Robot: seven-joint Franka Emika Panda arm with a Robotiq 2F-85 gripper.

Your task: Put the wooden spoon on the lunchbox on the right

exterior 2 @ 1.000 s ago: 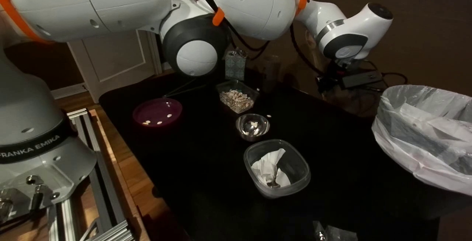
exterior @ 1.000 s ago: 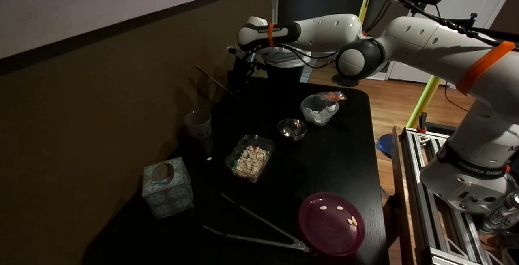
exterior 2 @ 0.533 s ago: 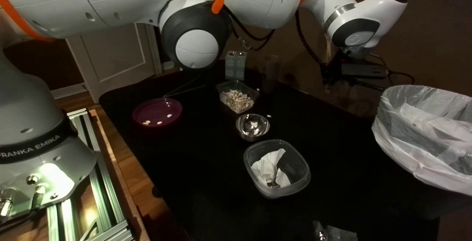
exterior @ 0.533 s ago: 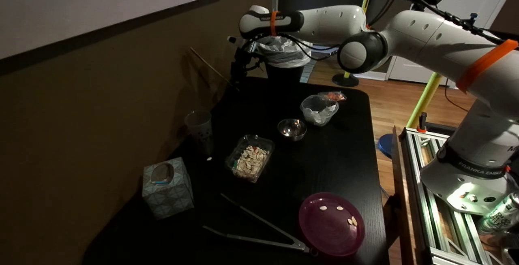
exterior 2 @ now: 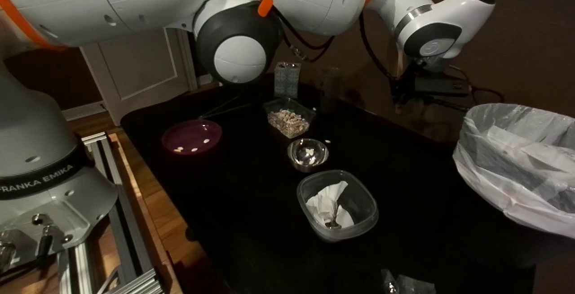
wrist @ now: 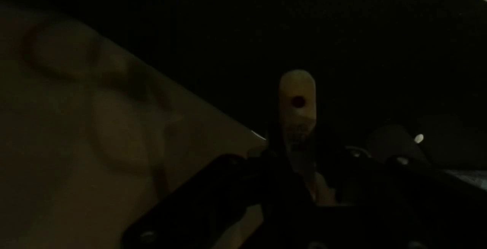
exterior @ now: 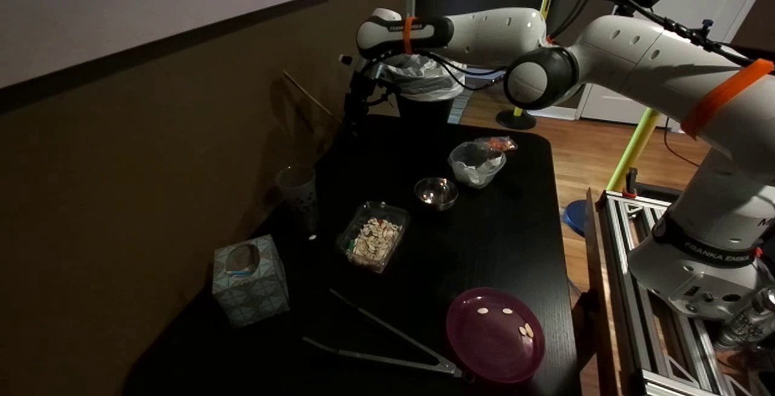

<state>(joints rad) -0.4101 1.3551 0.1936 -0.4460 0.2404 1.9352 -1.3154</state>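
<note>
Gripper (wrist: pixel 298 139) and wooden spoon (exterior: pixel 312 97) hung together in the air by the brown wall (exterior: pixel 151 160), near one end of the black table (exterior: pixel 496 244). The claw was clenched on the spoon, a dark finger (wrist: pixel 327 154) to either side of it. In the dim wrist view the spoon's rounded end poked out past the fingertips, with a round dark hole in it; the marking below the hole was too dark to read. In an exterior view the thin shaft slanted up and away from the gripper in front of the wall; whether it touched the wall I could not tell. It was well apart from the clear plastic tub (exterior 2: pixel 361 202), which stood on the table with crumpled white paper (exterior 2: pixel 325 199) inside. Near the tub stood a small metal bowl (exterior 2: pixel 300 159) holding some pale bits, and beyond that a clear plastic box (exterior: pixel 382 211) of pale flat seeds (exterior: pixel 375 241). A patterned tissue box (exterior: pixel 251 290) and a translucent cup (exterior: pixel 298 193) stood along the wall side. Spread tongs (exterior: pixel 399 363) lay with their joined end just beside a purple plate (exterior: pixel 493 350), where four seeds lay, two of them close together. A bin (exterior: pixel 425 111) with a white liner (exterior 2: pixel 498 186) stood past the table's end.
</note>
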